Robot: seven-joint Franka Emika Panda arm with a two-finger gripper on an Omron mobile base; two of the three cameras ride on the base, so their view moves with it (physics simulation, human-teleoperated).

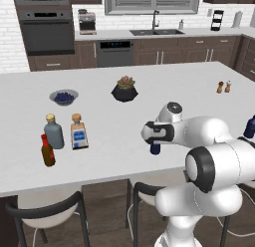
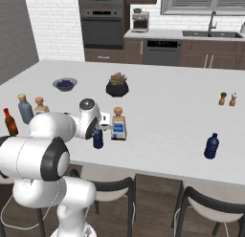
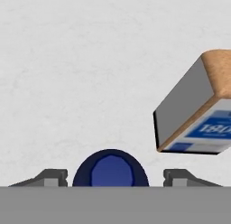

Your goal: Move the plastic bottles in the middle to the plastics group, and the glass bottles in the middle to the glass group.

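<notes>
Straddling the dark blue plastic bottle [image 3: 110,168] on the white counter [image 3: 81,74], our gripper [image 3: 110,177] stands parted, fingers apart from it.

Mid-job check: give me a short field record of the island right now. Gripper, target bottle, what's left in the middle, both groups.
gripper: fingers either side of the small dark blue bottle, a gap showing on both sides
middle, remaining: one labelled clear bottle beside it, upright
glass group: grey-blue bottle, brown red-capped bottle, another labelled clear bottle
plastics group: dark blue bottle standing alone
</notes>
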